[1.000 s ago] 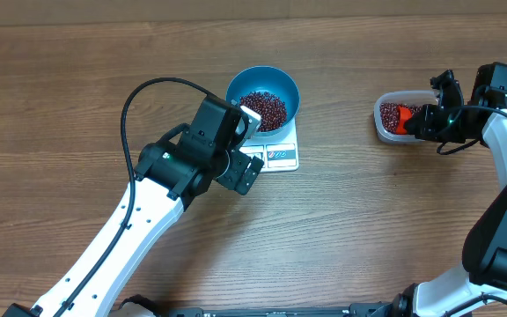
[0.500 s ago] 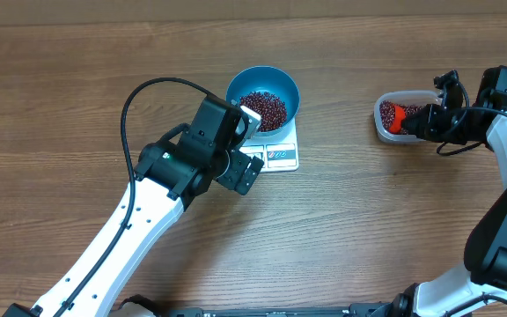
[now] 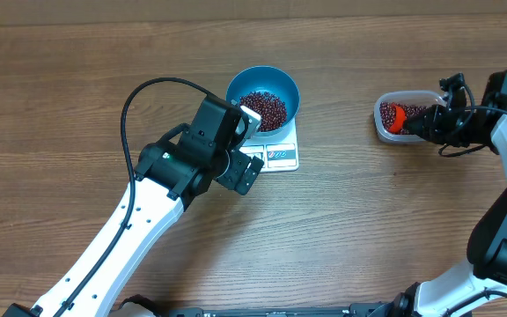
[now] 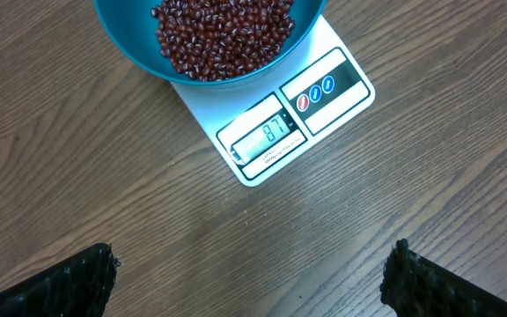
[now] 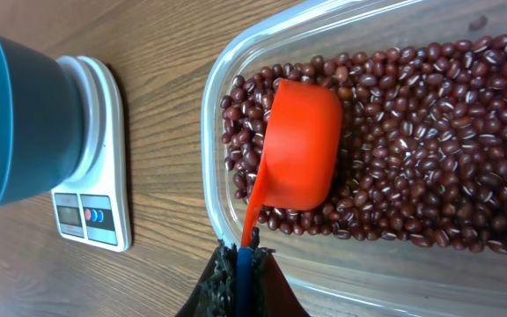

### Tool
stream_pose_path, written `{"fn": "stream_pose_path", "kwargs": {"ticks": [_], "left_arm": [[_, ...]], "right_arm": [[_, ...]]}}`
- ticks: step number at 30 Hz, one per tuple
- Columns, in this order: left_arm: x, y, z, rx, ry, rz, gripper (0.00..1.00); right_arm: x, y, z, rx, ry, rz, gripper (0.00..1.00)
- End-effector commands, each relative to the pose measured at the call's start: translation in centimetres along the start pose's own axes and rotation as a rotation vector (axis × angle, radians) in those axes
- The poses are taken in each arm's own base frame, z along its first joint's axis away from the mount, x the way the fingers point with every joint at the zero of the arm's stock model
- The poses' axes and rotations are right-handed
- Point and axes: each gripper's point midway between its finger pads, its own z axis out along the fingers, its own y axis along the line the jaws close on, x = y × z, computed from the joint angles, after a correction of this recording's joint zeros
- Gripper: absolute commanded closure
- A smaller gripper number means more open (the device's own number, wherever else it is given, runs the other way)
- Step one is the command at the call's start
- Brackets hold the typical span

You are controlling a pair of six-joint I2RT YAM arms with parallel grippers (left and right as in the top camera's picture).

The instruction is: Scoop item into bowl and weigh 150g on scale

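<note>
Orange scoop sat among beans in the tub by the table's right edge, its handle pinched in the closed right gripper. More beans filled the bowl on the scale, mid-table. Nearby the left gripper gaped, empty. Loose beans probably roll; carry them level.

The table was a broad wooden top with brown grain running from side to side. Two things stood directly on it: a small white scale near the middle, its display panel toward the robot's edge, and a clear plastic tub well apart from it on the right side. Both sat flat on the wood.
</note>
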Motion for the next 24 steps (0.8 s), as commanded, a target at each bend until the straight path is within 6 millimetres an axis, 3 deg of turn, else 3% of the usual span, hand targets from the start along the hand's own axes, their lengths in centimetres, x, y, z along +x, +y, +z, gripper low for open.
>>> {"fn": "stream_pose_path", "kwargs": {"ticks": [1,18,24], "left_arm": [[-0.4,-0.1,-0.8,0.006,-0.028,0.015,0.01],[-0.4,-0.1,-0.8,0.006,-0.028,0.015,0.0],[-0.4,-0.1,-0.8,0.006,-0.028,0.015,0.0]], "right_arm": [[0.2,0.0,-0.4,-0.097,-0.023,0.059,0.96],[0.0,-1.7,-3.7,-0.223,-0.129,0.182,0.96],[-0.9,-1.2,-5.9,-0.349,-0.211,0.214,0.96]]}}
